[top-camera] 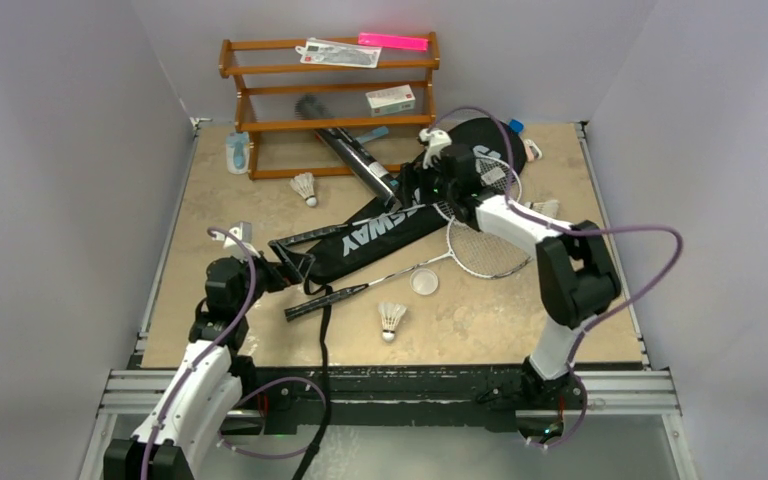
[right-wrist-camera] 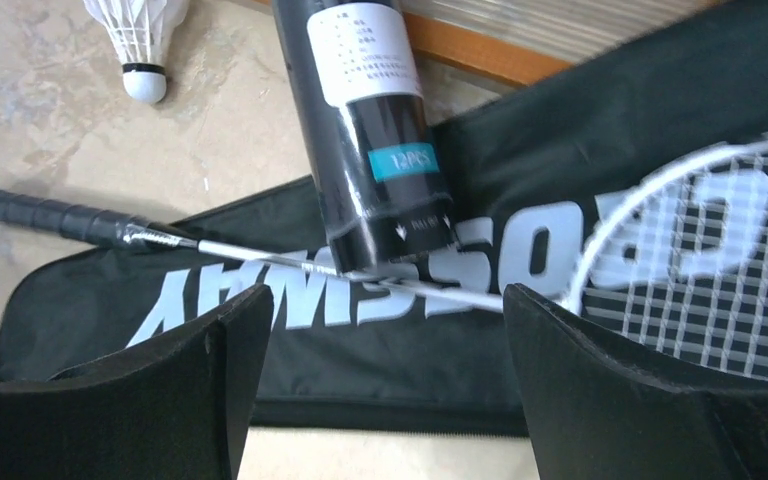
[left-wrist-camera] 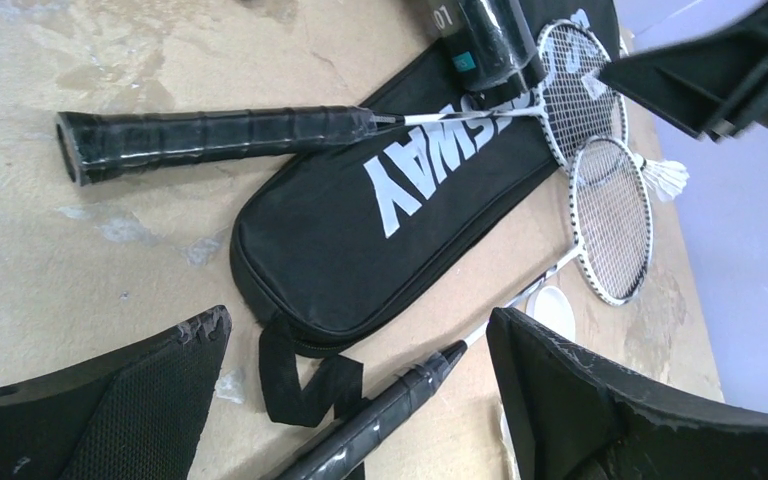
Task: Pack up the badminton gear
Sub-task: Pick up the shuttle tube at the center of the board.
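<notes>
The tabletop looks like matt, mottled beige stone or laminate, scuffed and blotchy around the bag. The bag is matt black woven cloth with flat white printed lettering and a limp webbing strap. Across the bag, the tube is glossy black with a white paper label and a teal sticker. On the bag, the racket shaft is thin bright metal; beside the bag, the handle is wound in ridged, faintly shiny black tape. The shuttlecock past the bag has white feathers. The rack behind the bag is varnished brown wood. The left hand has matt black fingers, mesh-textured with chipped edges.
</notes>
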Available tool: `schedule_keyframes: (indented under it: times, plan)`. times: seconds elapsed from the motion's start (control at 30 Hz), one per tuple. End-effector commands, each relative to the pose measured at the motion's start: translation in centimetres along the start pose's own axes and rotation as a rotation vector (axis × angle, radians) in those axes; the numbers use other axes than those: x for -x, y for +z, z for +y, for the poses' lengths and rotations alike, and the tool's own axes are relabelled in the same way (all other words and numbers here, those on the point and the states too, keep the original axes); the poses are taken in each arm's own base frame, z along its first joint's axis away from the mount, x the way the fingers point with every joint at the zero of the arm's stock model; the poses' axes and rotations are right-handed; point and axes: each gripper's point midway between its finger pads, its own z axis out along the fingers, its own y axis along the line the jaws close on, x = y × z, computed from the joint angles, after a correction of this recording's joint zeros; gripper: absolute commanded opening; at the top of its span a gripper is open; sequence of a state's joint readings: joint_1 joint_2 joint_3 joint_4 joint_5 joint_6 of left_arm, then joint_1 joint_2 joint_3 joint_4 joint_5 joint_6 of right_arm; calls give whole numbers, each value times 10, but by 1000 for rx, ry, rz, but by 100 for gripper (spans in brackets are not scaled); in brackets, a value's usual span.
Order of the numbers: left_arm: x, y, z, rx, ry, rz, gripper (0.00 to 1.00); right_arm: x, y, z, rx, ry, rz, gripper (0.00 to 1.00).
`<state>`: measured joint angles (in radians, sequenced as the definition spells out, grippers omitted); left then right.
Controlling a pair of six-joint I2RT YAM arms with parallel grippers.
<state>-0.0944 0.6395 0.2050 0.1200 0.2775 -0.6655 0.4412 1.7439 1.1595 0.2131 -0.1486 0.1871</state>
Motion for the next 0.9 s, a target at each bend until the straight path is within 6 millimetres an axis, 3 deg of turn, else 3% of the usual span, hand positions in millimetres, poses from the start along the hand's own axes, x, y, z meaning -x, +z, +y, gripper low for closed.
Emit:
schedule_keyframes:
  times: [0.0,0.23,0.5,0.7,0.77,0.87]
  plan:
    - [1,1,-14,-92,45,-10,99,12,28,14,-9,-158,27,89]
    - [1,3,-13,-90,48,-7,98,12,71,10,-31,-192,72,93]
    - [-2,1,-19,-134,60,-8,98,2,102,9,-38,-213,122,90]
    - [-3,1,-19,-133,59,-4,98,-4,113,17,-10,-206,131,86]
    - [-3,1,-19,-132,57,-4,98,0,111,21,-8,-208,135,81]
    - [-4,2,-19,-135,55,0,98,20,101,30,0,-207,114,72]
